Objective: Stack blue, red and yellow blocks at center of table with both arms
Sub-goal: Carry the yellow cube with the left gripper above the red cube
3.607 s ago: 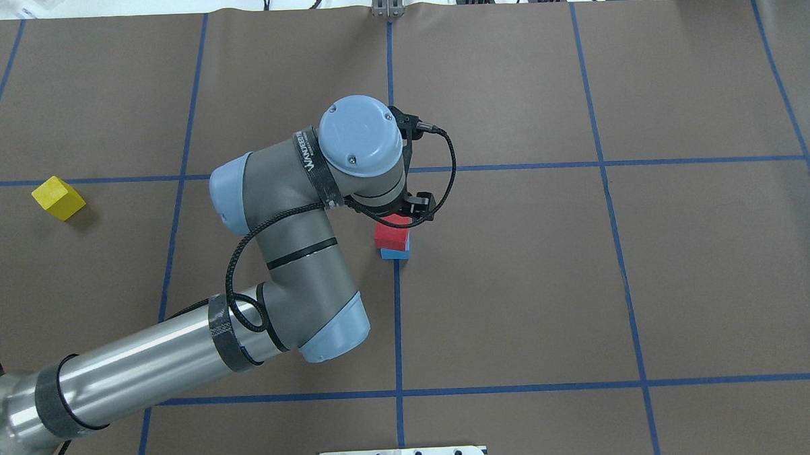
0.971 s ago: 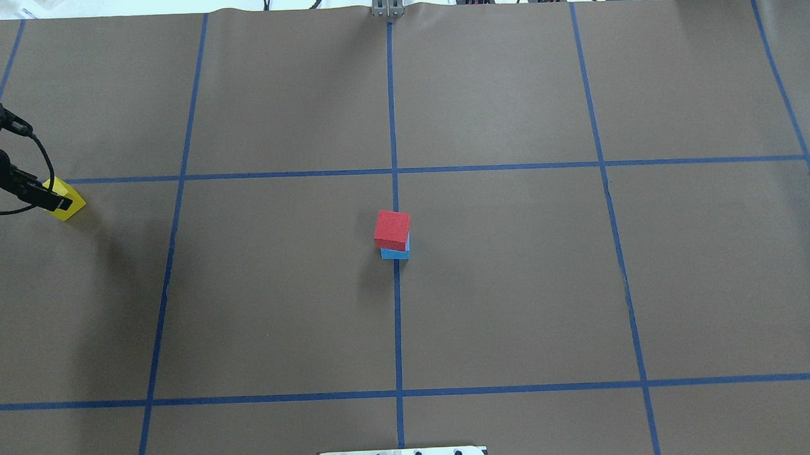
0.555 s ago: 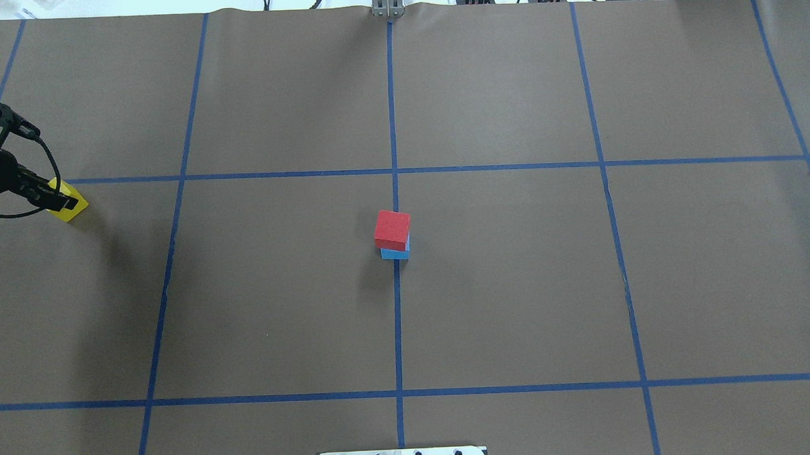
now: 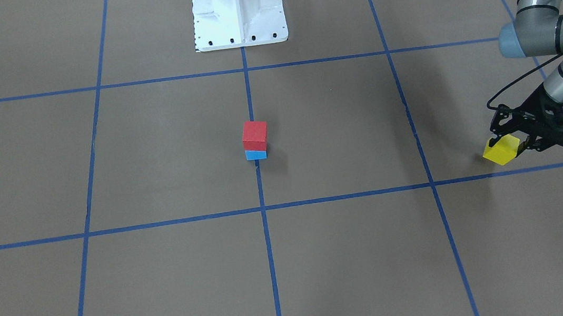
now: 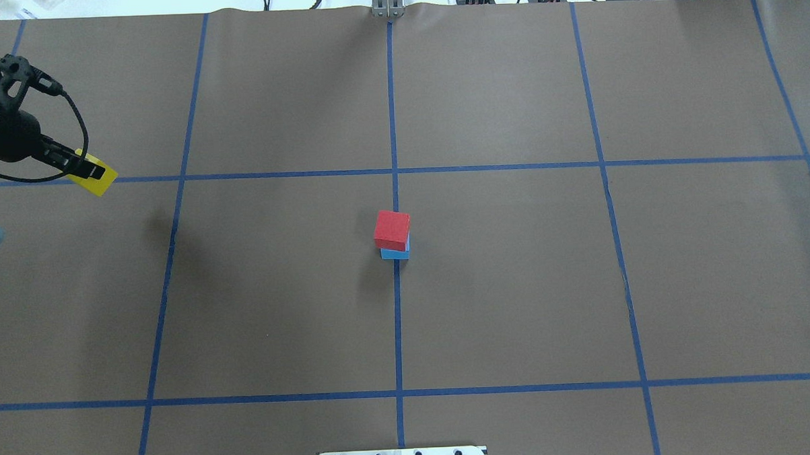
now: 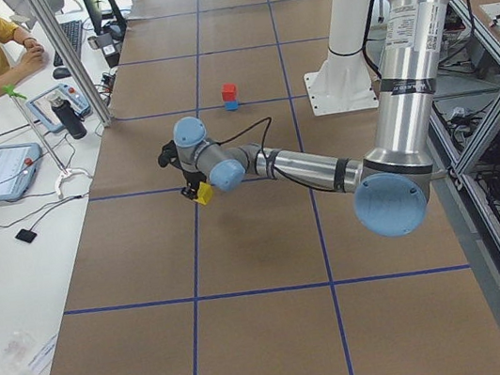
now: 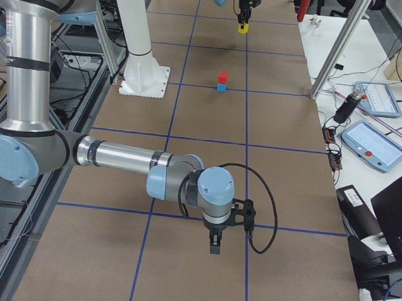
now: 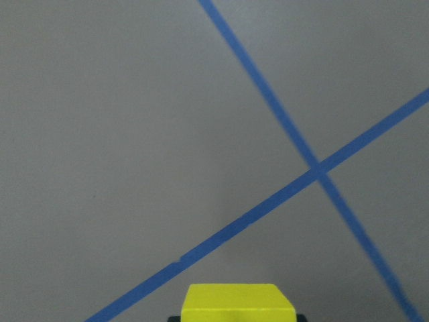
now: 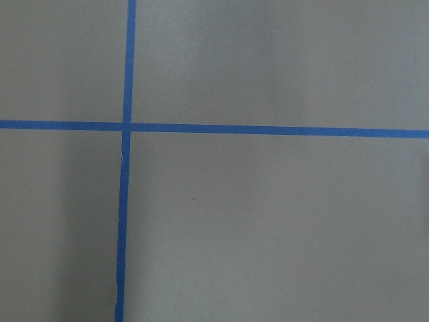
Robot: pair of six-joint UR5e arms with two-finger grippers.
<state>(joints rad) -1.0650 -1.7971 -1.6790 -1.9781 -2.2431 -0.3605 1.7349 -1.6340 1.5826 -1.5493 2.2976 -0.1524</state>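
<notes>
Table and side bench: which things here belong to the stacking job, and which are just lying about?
Job: yellow block in the left gripper; red block on blue block.
Lying about: near tablet, far tablet, black bottle on the side bench.

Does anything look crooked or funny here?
Only a little: the red block sits slightly twisted on the blue block at the centre. The yellow block is held up in the left hand, off to the side. Nothing looks spilled or broken.

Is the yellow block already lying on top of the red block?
No, the left claw holds the yellow block far from the red block, whose top is bare.
</notes>
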